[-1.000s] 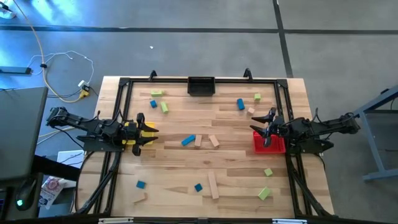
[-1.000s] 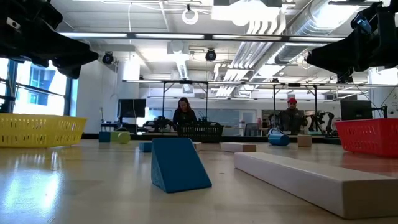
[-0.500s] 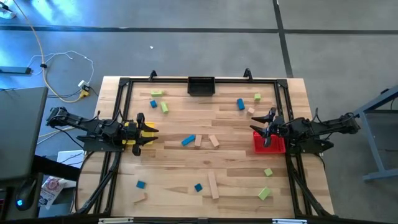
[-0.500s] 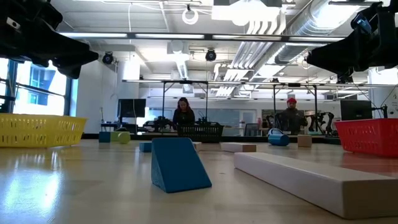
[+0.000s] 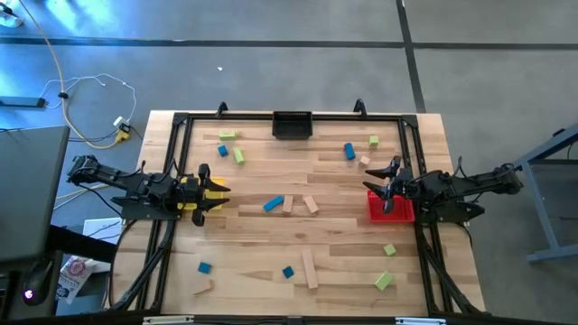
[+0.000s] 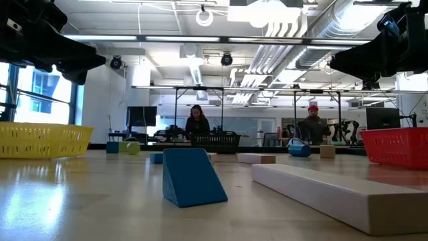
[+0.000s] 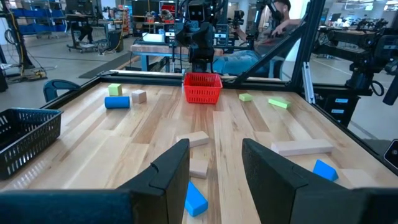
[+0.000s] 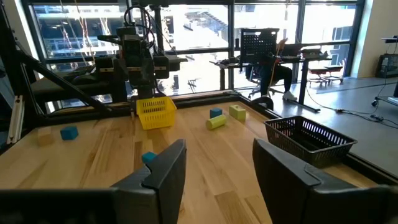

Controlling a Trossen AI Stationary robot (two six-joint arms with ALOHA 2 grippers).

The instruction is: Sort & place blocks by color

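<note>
The left gripper [image 5: 219, 193] hangs above the yellow bin [image 5: 197, 191] at the table's [image 5: 271, 262] left edge, jaws open and empty. The right gripper [image 5: 379, 177] hangs above the red bin [image 5: 389, 206] at the right edge, also open and empty. The blocks [image 5: 274, 204] lie scattered on the table, none in a bin as far as can be seen.

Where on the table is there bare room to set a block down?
Bare wood lies between the black bin and the middle cluster around the blue block, and between that cluster and the red bin. The front strip by the long wood bar also has bare room.
</note>
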